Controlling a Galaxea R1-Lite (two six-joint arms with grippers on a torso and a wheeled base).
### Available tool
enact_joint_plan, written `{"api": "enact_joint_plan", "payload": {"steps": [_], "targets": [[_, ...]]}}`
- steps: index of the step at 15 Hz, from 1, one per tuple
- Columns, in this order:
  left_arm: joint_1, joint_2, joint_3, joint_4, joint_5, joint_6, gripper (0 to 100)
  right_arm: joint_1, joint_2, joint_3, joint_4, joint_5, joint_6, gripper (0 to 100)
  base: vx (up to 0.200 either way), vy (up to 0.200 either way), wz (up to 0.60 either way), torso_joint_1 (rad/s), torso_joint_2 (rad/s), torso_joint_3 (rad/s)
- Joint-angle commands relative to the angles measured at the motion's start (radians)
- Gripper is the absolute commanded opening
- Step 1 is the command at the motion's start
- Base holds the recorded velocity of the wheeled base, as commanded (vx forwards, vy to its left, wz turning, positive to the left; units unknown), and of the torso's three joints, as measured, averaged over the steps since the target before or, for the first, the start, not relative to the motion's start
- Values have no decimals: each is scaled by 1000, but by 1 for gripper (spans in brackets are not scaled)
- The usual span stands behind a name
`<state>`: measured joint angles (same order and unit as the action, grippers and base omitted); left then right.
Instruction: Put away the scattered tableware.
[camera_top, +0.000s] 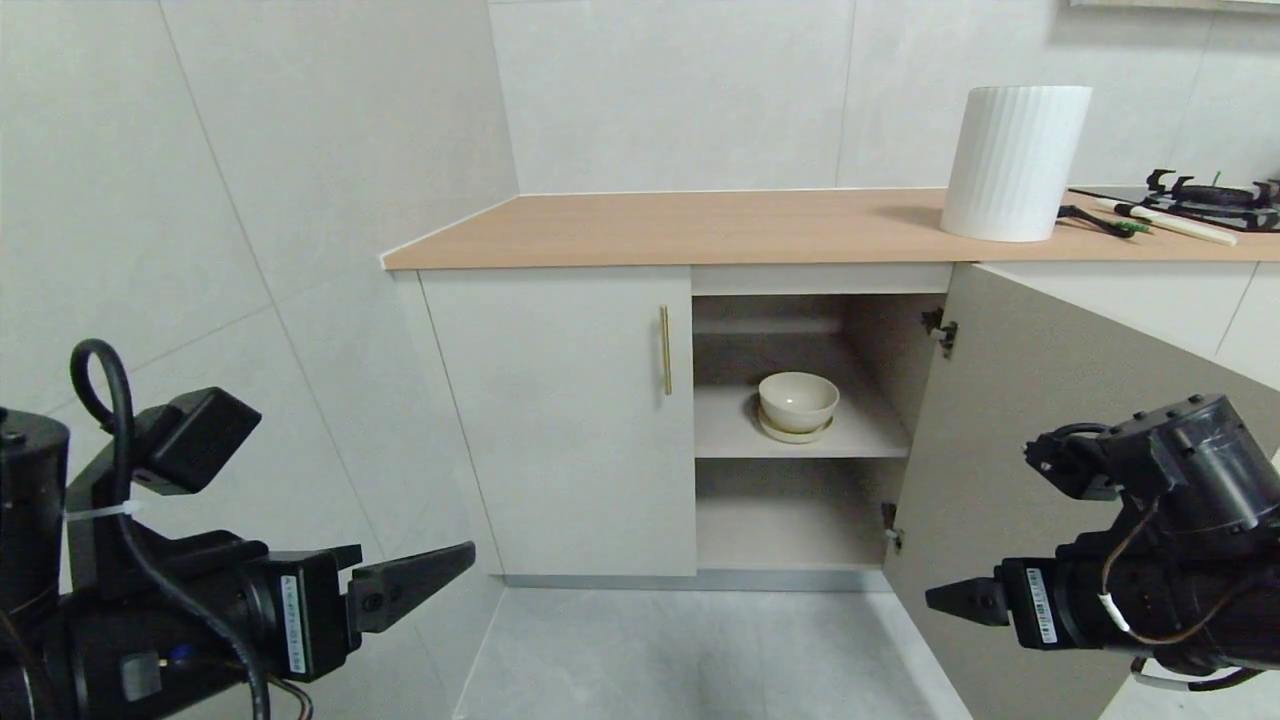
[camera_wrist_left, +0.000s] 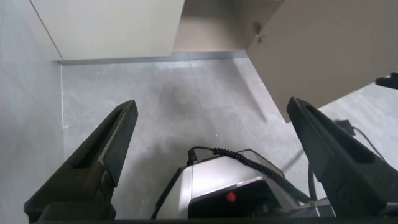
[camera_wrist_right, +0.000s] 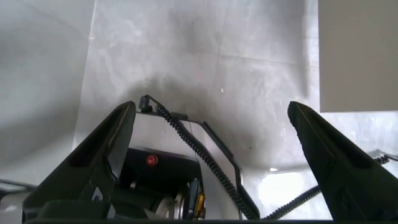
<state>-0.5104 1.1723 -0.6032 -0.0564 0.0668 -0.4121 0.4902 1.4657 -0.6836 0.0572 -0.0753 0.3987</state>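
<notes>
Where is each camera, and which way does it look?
Head view: on the robot's head, looking forward and down at the cupboard with the bowl inside; left gripper and right gripper show low at the sides.
Left wrist view: on the left wrist, looking down past its own open fingers at the floor by the cupboard.
Right wrist view: on the right wrist, looking down past its own open fingers at the floor.
Shared: head and left wrist views both show the open door and floor.
</notes>
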Motion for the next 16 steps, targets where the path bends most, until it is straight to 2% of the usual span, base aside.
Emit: {"api": "enact_joint_plan", "payload": {"steps": [1,5,12,16], "targets": [[0,3,0,0,1,-1,100,11,-87,-8,53,0,0,100,0,0,0,0,0,0],[0,6,0,-2,1,1,100,11,-197,1,168,-1,-1,100,0,0,0,0,0,0],[0,13,0,-2,2,1,100,11,-239,-13,283,-63,-43,100,0,-200,0,4,4,3],[0,13,0,-3,1,1,100,-13,-243,-79,438,-81,-52,100,0,-200,0,4,1,1]]}}
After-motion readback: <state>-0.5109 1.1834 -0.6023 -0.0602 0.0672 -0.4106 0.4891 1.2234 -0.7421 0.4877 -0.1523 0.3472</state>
